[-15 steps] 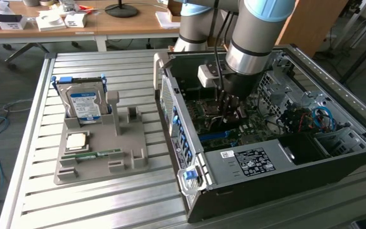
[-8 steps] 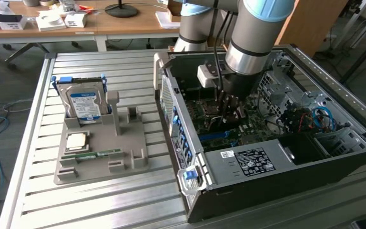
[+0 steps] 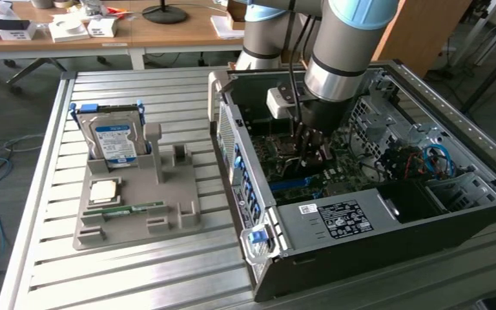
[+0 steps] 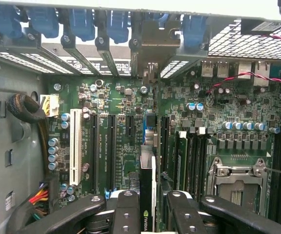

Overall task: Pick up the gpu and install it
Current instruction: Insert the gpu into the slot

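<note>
Up close, the wrist view shows the pincer [image 4: 152, 214] with its two black fingers part-way closed, one against each face of the gpu [image 4: 147, 180]. The card stands edge-on between them, a maker's logo on its near edge, and hangs over the green motherboard [image 4: 125, 107] inside the computer case [image 3: 317, 248], in line with a blue slot [image 4: 150, 127]. To one side of the card lie two long black slots [image 4: 102, 151] and one white slot [image 4: 75, 146]; to the other, one empty processor socket [image 4: 237, 183]. A braided cable bundle [image 4: 26, 108] curls at the board's edge, well apart from the card. Beyond, a row of blue clips [image 4: 82, 22] lines the rear wall.

In the exterior view, a grey fixture tray [image 3: 136, 223] rests on the slatted metal surface [image 3: 101, 278] at the case's left. It carries one upright hard drive [image 3: 114, 142], one processor chip [image 3: 103, 189] and one RAM stick [image 3: 123, 208]. Farthest back stands a wooden desk [image 3: 170, 32].
</note>
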`<state>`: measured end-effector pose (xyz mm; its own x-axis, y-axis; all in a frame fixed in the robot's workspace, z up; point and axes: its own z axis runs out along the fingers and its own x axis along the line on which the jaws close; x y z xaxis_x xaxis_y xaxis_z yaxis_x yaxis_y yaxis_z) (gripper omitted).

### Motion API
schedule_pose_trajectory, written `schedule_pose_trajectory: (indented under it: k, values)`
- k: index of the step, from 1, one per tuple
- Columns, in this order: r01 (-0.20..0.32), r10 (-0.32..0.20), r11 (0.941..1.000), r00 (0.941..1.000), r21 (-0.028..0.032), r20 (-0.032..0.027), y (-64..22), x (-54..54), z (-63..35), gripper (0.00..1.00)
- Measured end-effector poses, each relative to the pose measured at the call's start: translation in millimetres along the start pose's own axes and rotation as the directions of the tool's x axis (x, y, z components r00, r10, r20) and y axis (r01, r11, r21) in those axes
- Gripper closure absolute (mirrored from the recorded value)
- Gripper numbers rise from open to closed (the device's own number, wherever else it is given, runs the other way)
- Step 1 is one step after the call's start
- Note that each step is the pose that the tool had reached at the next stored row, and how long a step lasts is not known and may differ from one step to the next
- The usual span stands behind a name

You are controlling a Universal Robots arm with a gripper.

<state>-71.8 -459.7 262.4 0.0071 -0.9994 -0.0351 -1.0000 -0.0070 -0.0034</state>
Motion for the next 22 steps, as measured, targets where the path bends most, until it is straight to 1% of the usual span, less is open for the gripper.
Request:
schedule_pose_trajectory:
  k: [5,22]
  values:
    - [0.000,0.000,1.0000,1.0000,0.0002,0.0000,1.2,0.0,0.0,0.74]
    - [0.000,0.000,1.0000,1.0000,0.0000,0.0000,0.9,0.1,0.9,0.74]
